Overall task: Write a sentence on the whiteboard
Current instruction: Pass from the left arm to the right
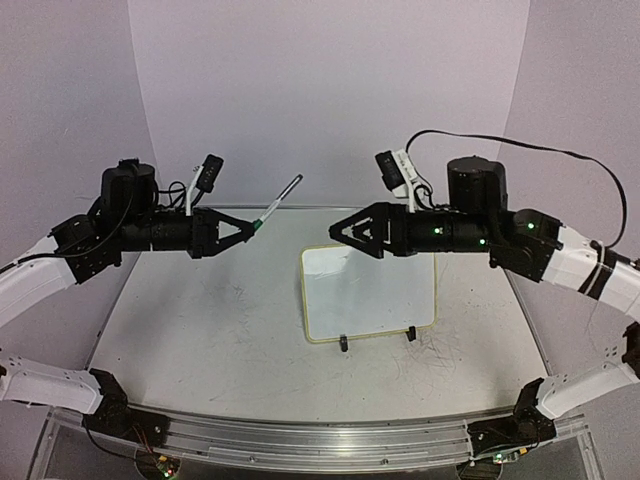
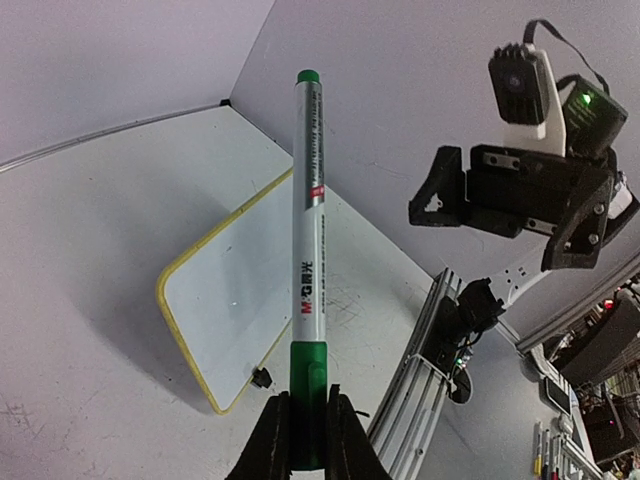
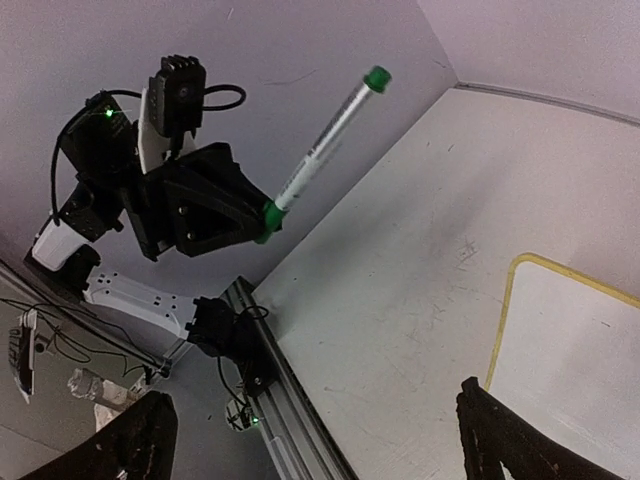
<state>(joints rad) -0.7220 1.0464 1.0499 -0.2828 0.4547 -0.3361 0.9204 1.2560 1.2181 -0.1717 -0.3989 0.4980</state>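
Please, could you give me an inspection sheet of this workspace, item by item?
Surface: table, grey, scuffed, with faint pen marks.
Job's things: whiteboard is on the table, no writing seen; marker is in the air, off the board.
Clutter: nothing seen.
Grippers: left gripper, fingers shut on the marker's green end; right gripper, fingers open and empty, near the whiteboard's far edge.
Cables: black cable loops over the right arm.
Surroundings: plain walls behind and at both sides.
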